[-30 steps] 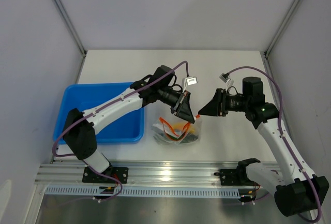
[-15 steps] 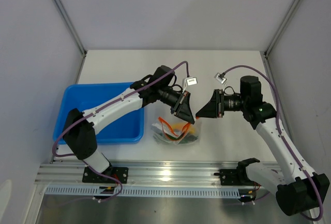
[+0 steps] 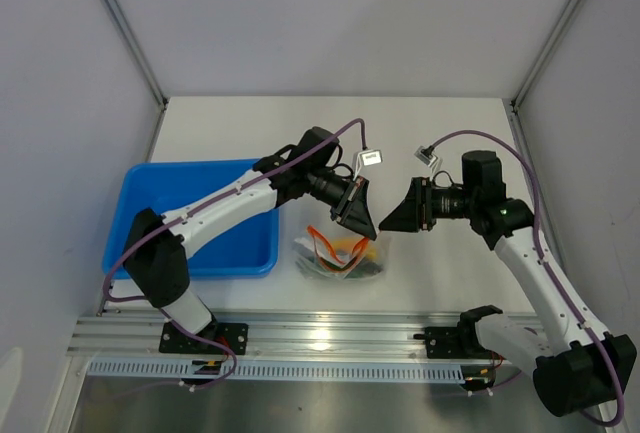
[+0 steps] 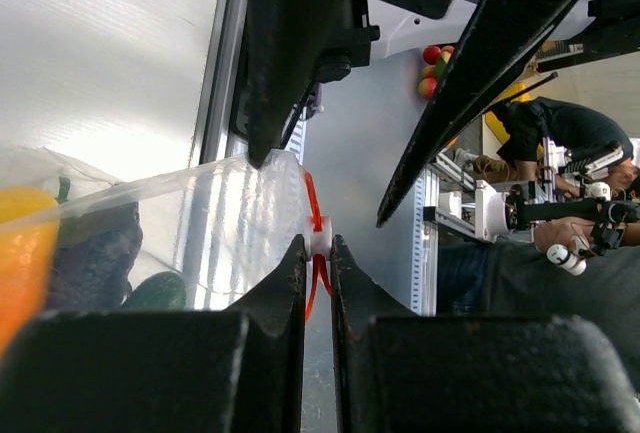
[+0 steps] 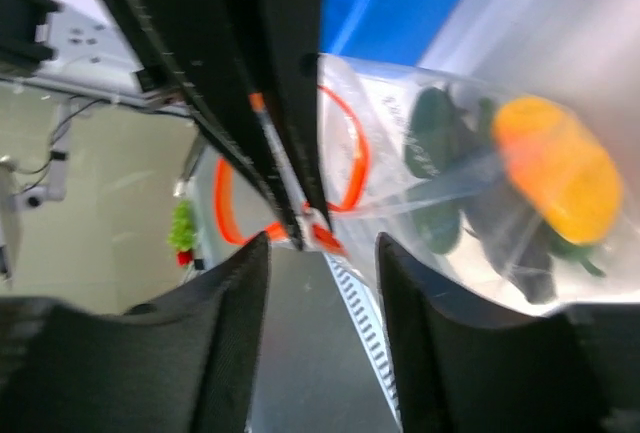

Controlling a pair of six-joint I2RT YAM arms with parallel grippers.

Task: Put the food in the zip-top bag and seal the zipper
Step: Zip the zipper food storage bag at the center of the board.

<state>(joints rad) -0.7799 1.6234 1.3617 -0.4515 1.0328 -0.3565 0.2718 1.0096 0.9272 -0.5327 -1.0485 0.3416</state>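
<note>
Pinches the zipper [image 4: 311,198] at its white slider [image 4: 319,236] with the left gripper [image 4: 318,249], fingers pressed onto it, mid-frame in the top view. Holds the right gripper [image 5: 320,248] just right of it, fingers spread, gripping nothing. Shows the food [image 5: 555,168] inside the zip-top bag [image 3: 340,256], lower centre, right of the blue tray [image 3: 130,203].

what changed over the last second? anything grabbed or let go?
The right arm's wrist slid slightly left, toward the bag. Its hand stays open by the zipper's end, and nothing was taken or released. Unchanged: the left hand still pinches the zipper, the food sits inside the bag, and the bag has not moved.
</note>
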